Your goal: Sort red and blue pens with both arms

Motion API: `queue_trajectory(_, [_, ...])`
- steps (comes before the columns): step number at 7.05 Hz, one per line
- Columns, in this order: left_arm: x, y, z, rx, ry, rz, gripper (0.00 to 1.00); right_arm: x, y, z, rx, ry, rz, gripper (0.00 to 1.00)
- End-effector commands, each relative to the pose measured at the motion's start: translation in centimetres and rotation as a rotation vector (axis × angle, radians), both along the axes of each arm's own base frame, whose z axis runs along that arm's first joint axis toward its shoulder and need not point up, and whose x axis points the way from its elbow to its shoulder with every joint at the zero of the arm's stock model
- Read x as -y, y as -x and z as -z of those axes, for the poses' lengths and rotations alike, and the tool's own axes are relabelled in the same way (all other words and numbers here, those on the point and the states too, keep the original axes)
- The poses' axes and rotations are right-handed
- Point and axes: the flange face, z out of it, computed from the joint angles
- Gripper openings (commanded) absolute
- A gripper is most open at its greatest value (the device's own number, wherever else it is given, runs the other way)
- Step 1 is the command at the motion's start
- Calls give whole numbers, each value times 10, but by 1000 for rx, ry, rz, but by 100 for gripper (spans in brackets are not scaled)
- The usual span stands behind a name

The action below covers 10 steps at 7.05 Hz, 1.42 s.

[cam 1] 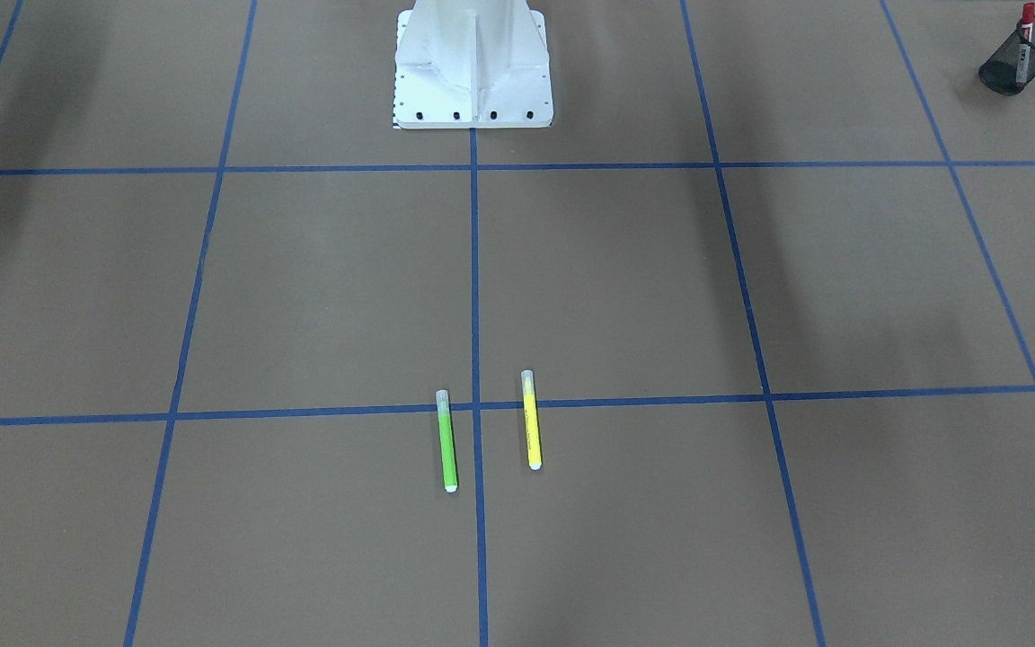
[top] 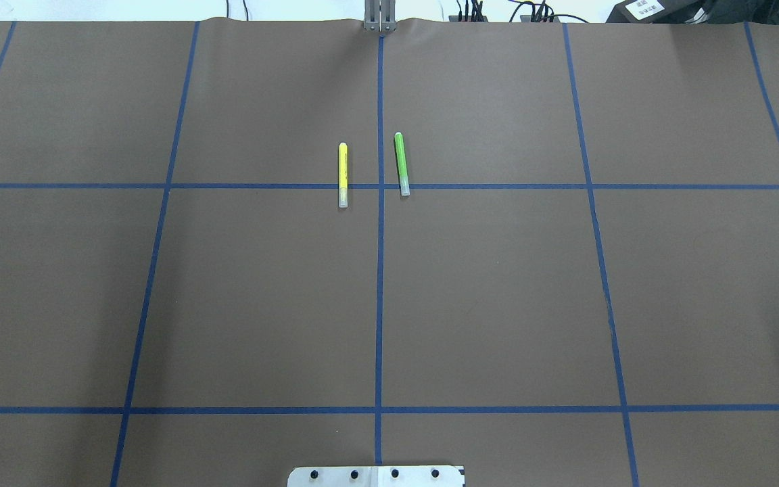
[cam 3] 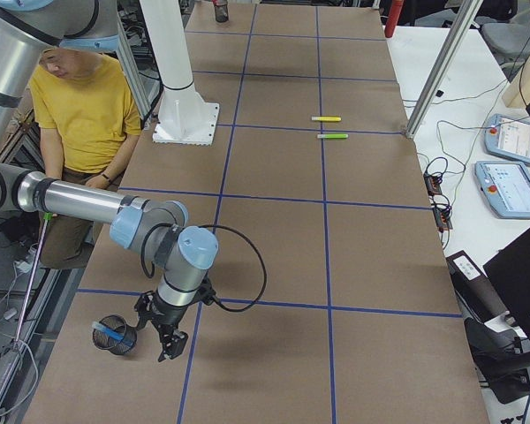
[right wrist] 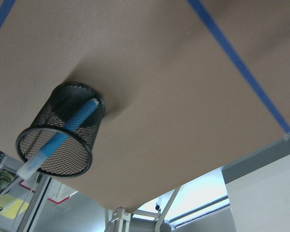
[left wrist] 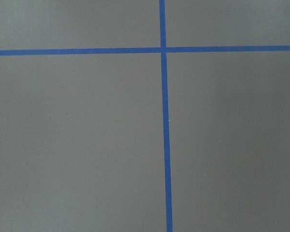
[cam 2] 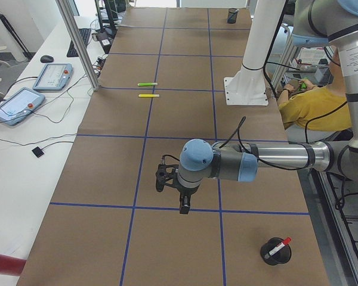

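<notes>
The red pen [cam 1: 1025, 45] stands in a black mesh cup [cam 1: 1007, 74] at the table corner on my left side; it also shows in the exterior left view as the red pen [cam 2: 278, 247]. The blue pen [right wrist: 63, 137] leans in another black mesh cup [right wrist: 82, 108] near the table edge on my right side, seen too as the blue pen [cam 3: 109, 333]. My left gripper [cam 2: 184, 207] hangs over the brown table, well short of the red pen's cup. My right gripper [cam 3: 166, 346] hovers just beside the blue pen's cup. The right one is open; I cannot tell whether the left one is open or shut.
A green marker [top: 401, 164] and a yellow marker [top: 343, 174] lie side by side at mid-table across a blue tape line. The white robot pedestal [cam 1: 473, 63] stands at the table's near edge. A person in a yellow shirt [cam 3: 79, 106] sits behind it.
</notes>
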Motion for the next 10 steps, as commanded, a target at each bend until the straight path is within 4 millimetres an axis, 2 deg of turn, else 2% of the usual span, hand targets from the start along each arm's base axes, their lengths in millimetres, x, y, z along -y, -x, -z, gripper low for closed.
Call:
queue_trajectory(1, [-1, 0, -4, -1, 10, 1, 99, 89, 2, 48, 29, -171, -14, 99])
queue_trajectory(3, [1, 0, -8, -2, 18, 3, 99, 154, 15, 85, 155, -257, -85, 99])
queue_trajectory(5, [2, 0, -11, -2, 24, 3, 99, 232, 33, 105, 318, -182, -333, 99])
queue_trajectory(6, [3, 0, -15, -2, 29, 3, 99, 259, 41, 112, 391, -106, -488, 99])
queue_trajectory(7, [4, 0, -14, -2, 29, 2, 99, 276, 42, 112, 369, -48, -683, 99])
queue_trajectory(8, [5, 0, -14, -2, 28, 3, 99, 282, 42, 93, 320, 59, -911, 99])
queue_trajectory(9, [5, 0, -15, -2, 30, 3, 99, 274, 42, 63, 307, 93, -992, 99])
queue_trajectory(10, [5, 0, -20, -1, 38, 2, 99, 253, 41, 30, 301, 91, -998, 99])
